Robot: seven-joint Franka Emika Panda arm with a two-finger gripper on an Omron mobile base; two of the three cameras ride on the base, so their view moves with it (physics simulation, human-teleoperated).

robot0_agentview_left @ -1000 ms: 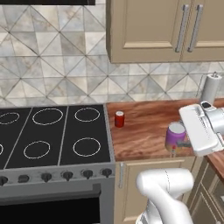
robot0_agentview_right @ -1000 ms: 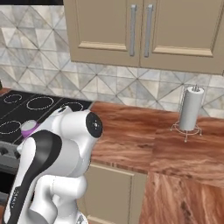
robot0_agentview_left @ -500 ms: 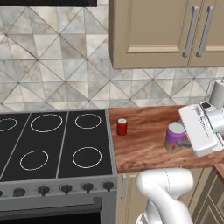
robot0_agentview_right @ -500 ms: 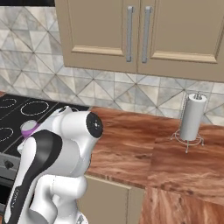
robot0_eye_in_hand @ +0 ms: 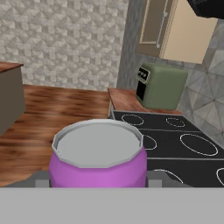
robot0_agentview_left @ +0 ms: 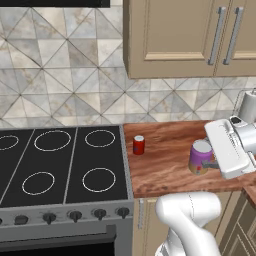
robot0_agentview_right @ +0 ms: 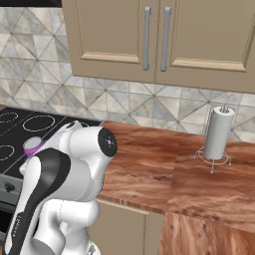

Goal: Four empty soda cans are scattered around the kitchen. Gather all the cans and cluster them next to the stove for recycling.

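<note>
Gripper point(robot0_agentview_left: 209, 164) clamps the purple can point(robot0_agentview_left: 200, 157), carried above the wooden counter point(robot0_agentview_left: 165, 165), right of the stove point(robot0_agentview_left: 60, 165). A red can point(robot0_agentview_left: 138, 145) stands just beside the cooktop's edge. Risk: setting down too close could topple it. Bare counter lies between the two cans.

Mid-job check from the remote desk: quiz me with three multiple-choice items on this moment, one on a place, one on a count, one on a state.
1. Where does the small red soda can stand?
A. on the black glass stove
B. on the wooden counter beside the stove
C. next to the paper-towel roll

2. How many white burner rings show in the left base view?
A. two
B. five
C. eight

3. The purple soda can is:
A. held upright in the gripper
B. lying on its side
C. standing on the stove

Answers: 1 B, it stands on the counter just right of the stove. 2 B, five rings. 3 A, silver top up, in the gripper.
</note>
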